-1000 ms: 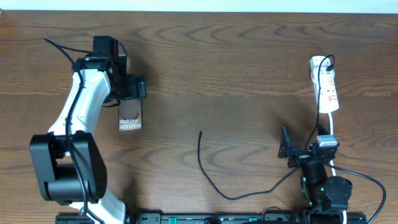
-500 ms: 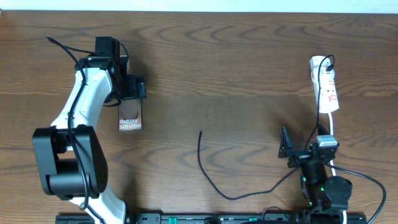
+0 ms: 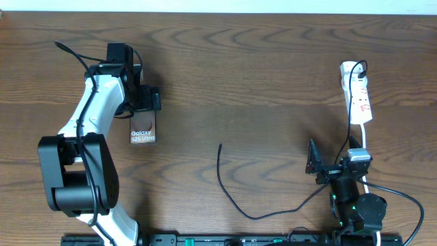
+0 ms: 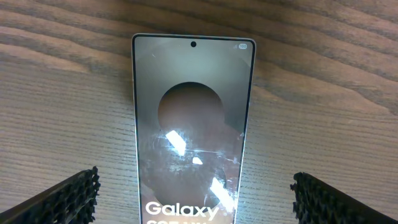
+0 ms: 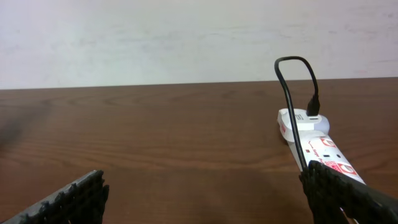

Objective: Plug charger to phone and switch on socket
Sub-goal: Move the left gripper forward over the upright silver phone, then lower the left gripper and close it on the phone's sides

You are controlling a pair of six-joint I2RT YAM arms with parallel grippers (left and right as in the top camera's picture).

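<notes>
The phone (image 3: 143, 130) lies flat at the left of the table with its "Galaxy S25 Ultra" lettering up. My left gripper (image 3: 141, 102) hovers over the phone's far end. In the left wrist view the phone (image 4: 193, 124) lies between the gripper's (image 4: 195, 183) wide-open fingers, which do not touch it. The charger (image 3: 219, 167) is a thin black cable, its free end lying mid-table. It loops towards the right arm. The white socket (image 3: 357, 92) lies at the far right. My right gripper (image 3: 333, 158) stands open in front of the socket (image 5: 317, 146), holding nothing.
The charger's other end (image 5: 292, 81) arches into a white adapter at the socket's far end. The socket's white cord (image 3: 364, 140) runs past the right arm's base. A pale wall rises behind the table's far edge (image 5: 155, 87).
The left arm has come down slightly above the phone. The phone, charger, socket and right arm have not moved.
</notes>
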